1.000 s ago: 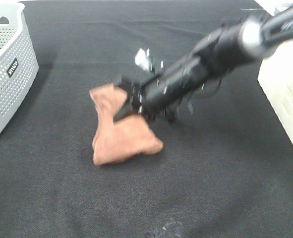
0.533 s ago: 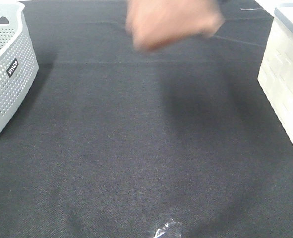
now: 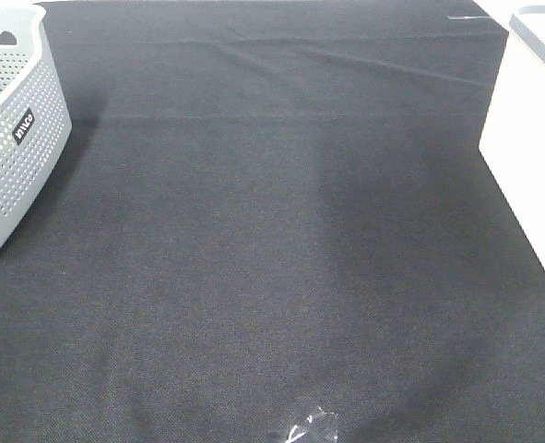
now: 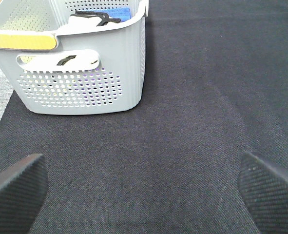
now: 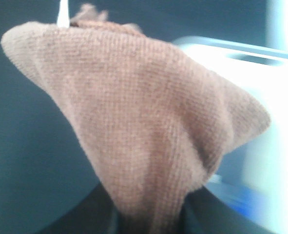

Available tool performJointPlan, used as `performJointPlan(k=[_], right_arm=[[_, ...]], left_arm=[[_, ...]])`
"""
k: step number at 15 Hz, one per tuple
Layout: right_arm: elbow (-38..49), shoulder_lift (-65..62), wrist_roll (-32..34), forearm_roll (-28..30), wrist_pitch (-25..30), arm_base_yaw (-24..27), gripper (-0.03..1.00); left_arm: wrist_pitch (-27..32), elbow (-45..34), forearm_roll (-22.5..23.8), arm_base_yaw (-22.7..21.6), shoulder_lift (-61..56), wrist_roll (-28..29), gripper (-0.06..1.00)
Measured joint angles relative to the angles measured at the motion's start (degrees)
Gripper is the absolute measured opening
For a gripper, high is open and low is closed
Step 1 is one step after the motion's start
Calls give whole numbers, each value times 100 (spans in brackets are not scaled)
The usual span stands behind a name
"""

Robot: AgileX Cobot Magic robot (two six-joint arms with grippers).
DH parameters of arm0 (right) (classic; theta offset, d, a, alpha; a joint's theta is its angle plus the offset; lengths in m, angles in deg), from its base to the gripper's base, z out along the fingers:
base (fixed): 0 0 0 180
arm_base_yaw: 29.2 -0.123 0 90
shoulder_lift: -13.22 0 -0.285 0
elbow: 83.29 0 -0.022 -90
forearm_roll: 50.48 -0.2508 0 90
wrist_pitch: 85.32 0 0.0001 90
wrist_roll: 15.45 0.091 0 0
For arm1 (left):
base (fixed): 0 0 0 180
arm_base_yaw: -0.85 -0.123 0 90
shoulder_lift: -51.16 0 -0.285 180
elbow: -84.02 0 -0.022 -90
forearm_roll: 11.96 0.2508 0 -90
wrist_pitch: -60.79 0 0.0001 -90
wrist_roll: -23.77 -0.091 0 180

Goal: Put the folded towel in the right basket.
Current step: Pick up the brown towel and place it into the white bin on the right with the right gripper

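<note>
So the right end effector [image 5: 148, 222] is clamped on the towel [image 5: 134, 112]. The brown cloth bunches down into it and fans out the other way in a big lopsided wedge, so you barely see any of the jaws, just dark bits on either side of the pinch. The wrist shot is pretty smeared. Beyond the towel, on the far side from the end effector, there's the white basket [image 5: 241, 63], all blurry, with something blue low down by it that I can't make out. Can't tell if the towel is hanging over the basket or just short of it.

The left end effector [image 4: 143, 195] is spread wide, with its textured black fingers [image 4: 17, 185] far apart and nothing between them but the black bench [image 4: 197, 97] cover. Ahead of it and off to one side sits the grey basket [image 4: 85, 73], perforated walls, slot handle facing the end effector. Inside at the far end are a blue thing [image 4: 115, 12] and some black straps [image 4: 92, 17], partly hidden by the rim.

There's also a little scrap of clear plastic [image 3: 304, 429] lying on the bench, well apart from both baskets.
</note>
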Motion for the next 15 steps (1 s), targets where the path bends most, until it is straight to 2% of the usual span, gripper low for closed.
performJointPlan(k=[1, 4, 6, 11, 14, 15], right_arm=[[0, 11, 0, 573, 40, 0, 23], [0, 258, 0, 1415, 57, 0, 23], [0, 510, 235, 1977, 46, 0, 23], [0, 1197, 963, 2160, -103, 0, 23], [0, 1369, 1713, 2223, -80, 46, 23], [0, 1369, 1713, 2223, -80, 46, 23]], left_arm=[[0, 0, 0, 0, 0, 0, 99], [0, 0, 0, 0, 0, 0, 99], [0, 0, 0, 0, 0, 0, 99], [0, 0, 0, 0, 0, 0, 99], [0, 0, 6, 0, 0, 0, 99], [0, 0, 6, 0, 0, 0, 99]])
